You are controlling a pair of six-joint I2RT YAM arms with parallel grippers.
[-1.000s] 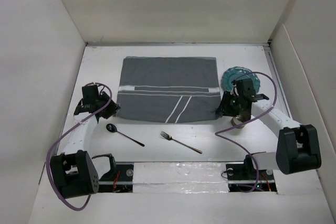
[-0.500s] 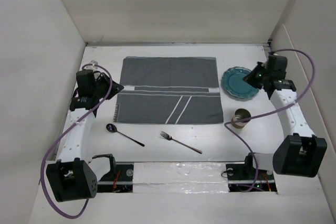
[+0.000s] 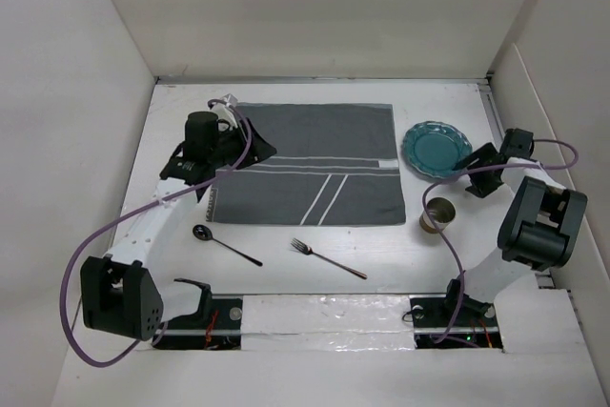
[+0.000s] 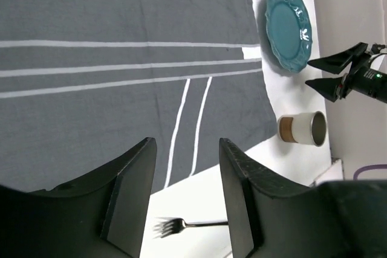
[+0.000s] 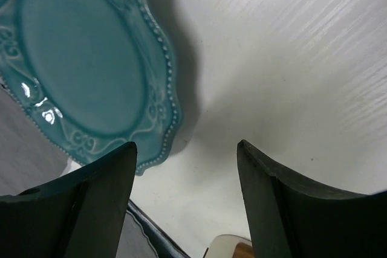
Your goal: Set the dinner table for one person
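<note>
The white dinner table [image 3: 381, 245] holds a dark grey striped placemat [image 3: 310, 164]. A teal plate [image 3: 437, 150] lies right of the mat, with a metal cup [image 3: 438, 214] with a brown band nearer. A fork [image 3: 327, 257] and a spoon [image 3: 224, 245] lie on the table in front of the mat. My left gripper [image 3: 250, 154] hovers open and empty over the mat's left part [image 4: 91, 77]; its view also shows the plate [image 4: 289, 25], cup [image 4: 302, 128] and fork [image 4: 181, 226]. My right gripper [image 3: 467, 172] is open and empty, just right of the plate [image 5: 84, 64].
White walls enclose the table on the left, back and right. A raised white ledge [image 3: 500, 121] runs along the right side behind my right arm. Purple cables loop from both arms. The cup's rim [image 5: 227, 247] shows below my right gripper's open jaws.
My left gripper has swung right from beside the mat's left edge to over the mat. My right gripper left the mat's front right corner, swung out to the far right, then came back beside the plate.
</note>
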